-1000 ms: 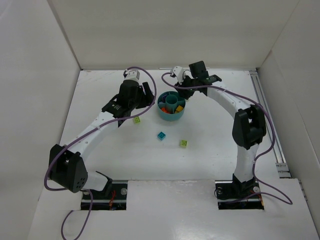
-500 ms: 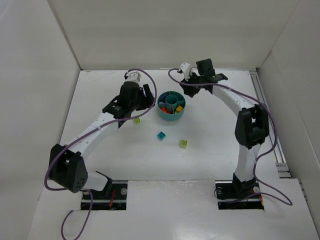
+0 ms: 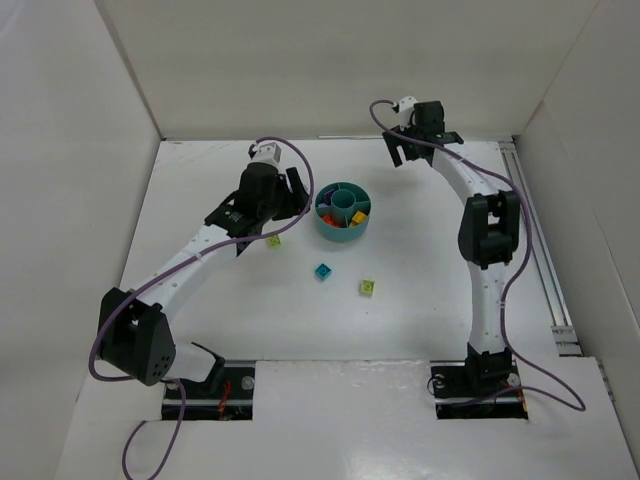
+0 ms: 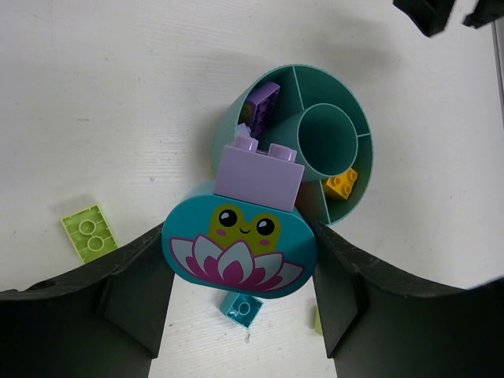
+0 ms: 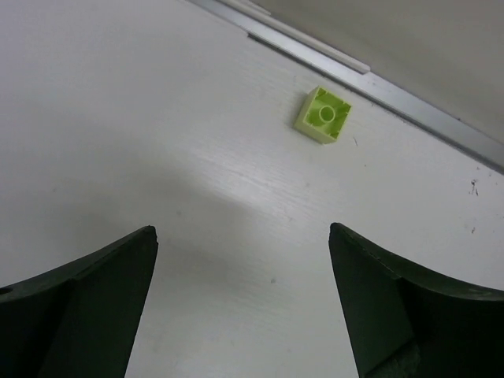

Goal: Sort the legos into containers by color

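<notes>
My left gripper (image 4: 236,260) is shut on a teal oval lego (image 4: 239,236) printed with a frog on a lotus, with a purple brick (image 4: 261,175) stuck on top. It hangs just left of the round teal dish (image 4: 358,110), whose compartments hold a purple lego (image 4: 262,102) and an orange one (image 4: 340,183). My right gripper (image 5: 242,236) is open and holds nothing, low over the table by the back wall. A lime green lego (image 5: 324,115) lies ahead of it. In the top view the dish (image 3: 343,228) sits between my left gripper (image 3: 298,195) and right gripper (image 3: 402,150).
Loose on the table in front of the dish lie a lime plate (image 3: 273,240), a teal brick (image 3: 322,271) and a lime brick (image 3: 367,287). A metal rail (image 5: 378,87) runs along the back wall. White walls enclose the table on three sides.
My right gripper has opened wide and its arm has swung from the dish's rim to the back right. The left arm and its lego have not moved.
</notes>
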`<act>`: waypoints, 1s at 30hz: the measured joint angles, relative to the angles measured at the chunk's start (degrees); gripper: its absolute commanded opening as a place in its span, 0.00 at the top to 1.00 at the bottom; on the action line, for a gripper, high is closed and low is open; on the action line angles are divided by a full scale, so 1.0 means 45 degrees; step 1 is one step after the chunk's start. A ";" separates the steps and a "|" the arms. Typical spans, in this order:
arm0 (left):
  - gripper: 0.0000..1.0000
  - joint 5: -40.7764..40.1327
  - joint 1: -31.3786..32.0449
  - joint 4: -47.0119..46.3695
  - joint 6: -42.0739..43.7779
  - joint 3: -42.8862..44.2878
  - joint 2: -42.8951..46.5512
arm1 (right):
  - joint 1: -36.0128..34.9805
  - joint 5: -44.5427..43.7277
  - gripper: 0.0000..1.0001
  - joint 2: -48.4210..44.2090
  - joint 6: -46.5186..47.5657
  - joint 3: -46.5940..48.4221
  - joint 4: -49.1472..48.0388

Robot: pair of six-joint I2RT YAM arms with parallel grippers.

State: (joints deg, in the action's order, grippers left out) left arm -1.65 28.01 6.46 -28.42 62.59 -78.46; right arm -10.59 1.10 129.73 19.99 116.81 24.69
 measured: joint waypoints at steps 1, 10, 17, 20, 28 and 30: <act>0.80 0.0000 0.0000 -0.0005 0.0000 0.0000 -0.0005 | 0.0005 -0.0287 0.00 0.0563 -0.0272 0.0607 -0.0019; 0.80 -0.0010 0.0000 -0.0053 -0.0005 0.0005 -0.0019 | 0.0049 -0.1651 0.00 0.3818 -0.2487 0.4070 -0.0758; 0.80 -0.0068 0.0000 -0.0044 -0.0107 0.0005 -0.0029 | 0.0340 -0.1637 0.00 0.5299 -0.3764 0.5581 -0.1506; 0.80 -0.0087 0.0000 -0.0044 -0.0160 0.0029 -0.0087 | 0.0534 -0.1637 0.00 0.5697 -0.4114 0.5702 -0.1661; 0.81 -0.0121 0.0000 0.0146 -0.0228 0.0544 -0.1214 | 0.0923 -0.1462 0.13 0.6547 -0.4561 0.6241 -0.2089; 0.81 -0.0112 0.0000 0.0180 -0.0233 0.0627 -0.1418 | 0.0928 -0.1413 0.28 0.6683 -0.4716 0.6368 -0.2268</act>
State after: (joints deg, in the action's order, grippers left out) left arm -2.15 28.01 7.27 -29.47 65.41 -84.84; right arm -6.42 -5.26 159.81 -1.23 145.47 14.48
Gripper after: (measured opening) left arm 0.595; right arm 0.803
